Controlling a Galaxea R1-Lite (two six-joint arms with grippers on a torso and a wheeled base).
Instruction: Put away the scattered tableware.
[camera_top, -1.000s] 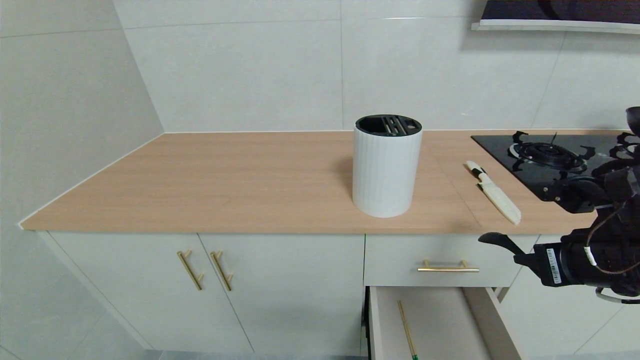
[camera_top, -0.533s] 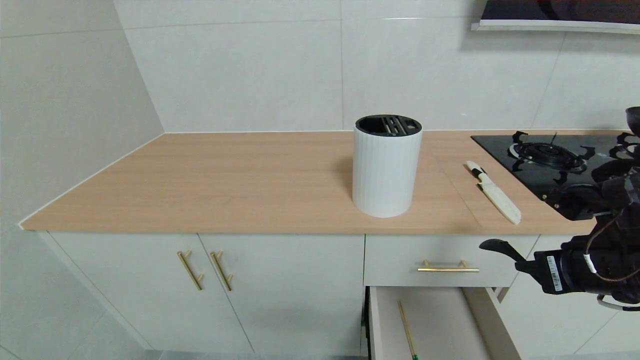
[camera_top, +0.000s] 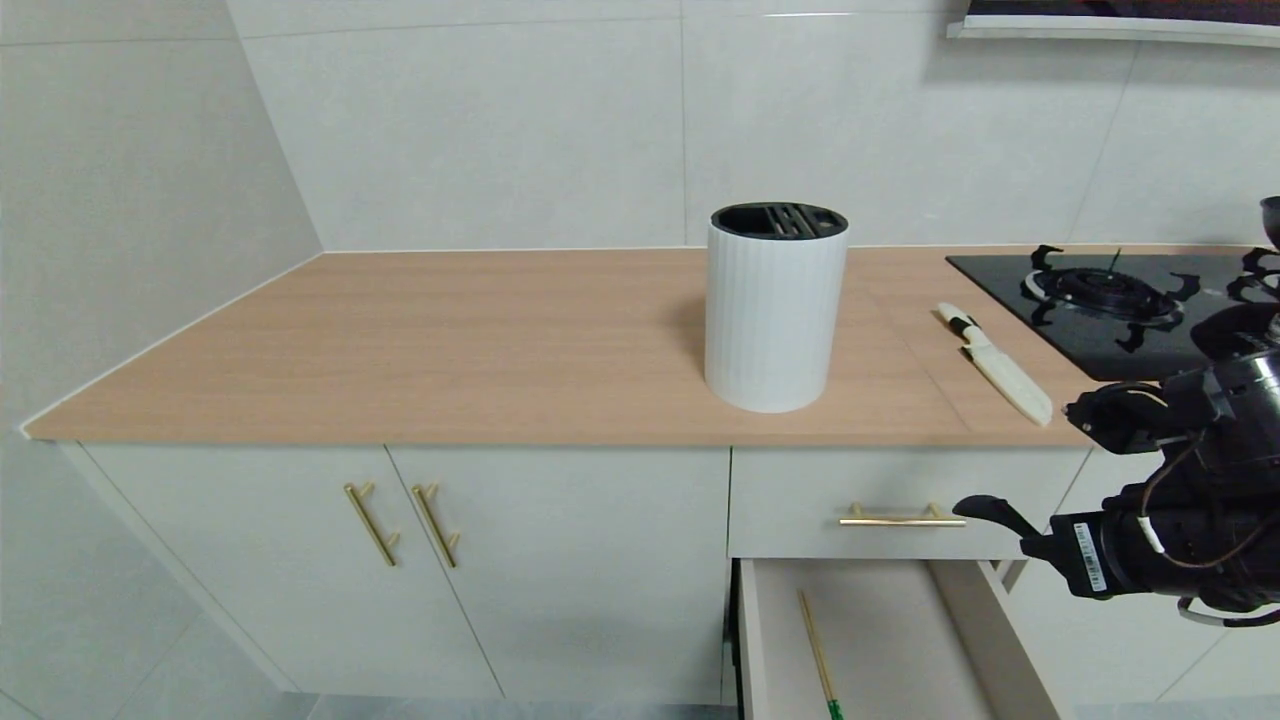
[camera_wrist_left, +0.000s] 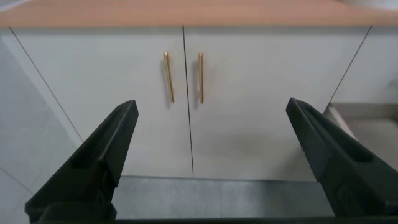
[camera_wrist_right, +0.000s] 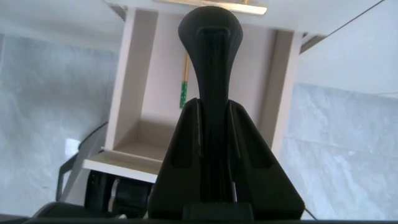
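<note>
a wooden bench (camera_top: 500, 350) runs along a tiled wall, with a black gas hob (camera_top: 1100, 300) set into its right end. a white ribbed knife holder (camera_top: 770, 310) with a black slotted top stands upright right of the bench's middle, near the front edge. a cream knife (camera_top: 995, 365) with a black band lies flat on the bench between the holder and the hob, apart from both. its broad end points at the front edge and its narrow end at the back.

below the bench's front edge, under the holder and knife, a shut drawer has a brass handle (camera_top: 900, 517). the drawer below it (camera_top: 960, 640) is pulled open, and a single chopstick (camera_top: 815, 650) with a green tip lies lengthwise on its floor near the left wall. two cupboard doors (camera_top: 300, 560) with brass handles are shut under the bench's left part.

the right gripper (camera_top: 985, 508) hangs in front of the bench, just right of the brass handle and above the open drawer's right wall. in the right wrist view the gripper (camera_wrist_right: 210, 31) has its fingers closed on a black spoon-like utensil, over the drawer (camera_wrist_right: 124, 93) and chopstick (camera_wrist_right: 184, 81).

the left gripper (camera_wrist_left: 210, 106) is spread wide and holds nothing, facing the two cupboard doors (camera_wrist_left: 249, 112).
</note>
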